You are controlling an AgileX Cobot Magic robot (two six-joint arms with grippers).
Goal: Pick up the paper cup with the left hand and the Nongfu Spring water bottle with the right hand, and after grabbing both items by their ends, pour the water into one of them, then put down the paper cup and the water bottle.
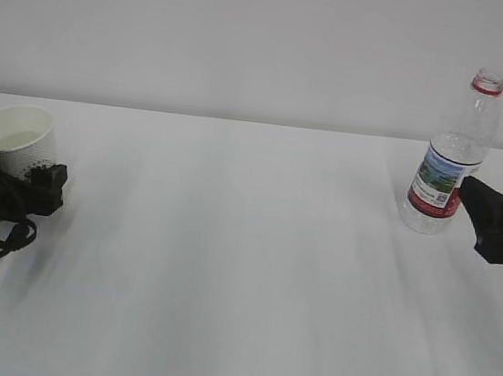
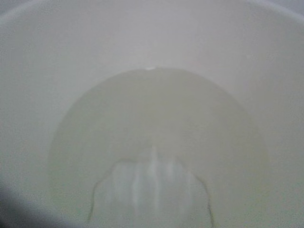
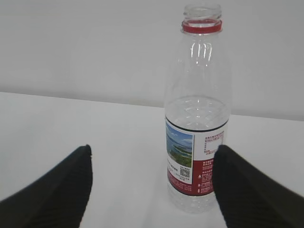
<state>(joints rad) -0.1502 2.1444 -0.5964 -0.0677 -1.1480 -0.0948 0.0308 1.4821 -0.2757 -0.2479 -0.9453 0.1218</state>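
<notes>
1. The table [image 1: 241,269] was white and ran back to a pale wall.
2. The cup [image 1: 21,138] stood upright at the far left of the table in the exterior view, its cream inside turned toward the camera.
3. The left hand [image 1: 14,179] sat right against the cup's lower front, a black block of it overlapping the cup's base at the right; black cables looped below it.
4. Whether that hand was clamped on the cup or spread around it could not be told, since neither view showed its fingers (the left wrist view was filled by the cup alone).
5. In that wrist view the inside of the cup was seen from close above: water [image 2: 152,142] lay in the bottom, with a pale, streaky reflection near the lower edge.
6. The bottle [image 1: 451,157] stood upright at the far right of the table, cap off, red ring at the neck, its label facing left and forward.
7. The bottle looked about half full, with a water line just above the label.
8. The right hand [image 3: 152,190] was spread wide, and the bottle stood just ahead of its tips, close beside the right finger [image 3: 247,190]; contact could not be told.
9. In the exterior view that hand was raised above the table, just right of the bottle's label.
</notes>
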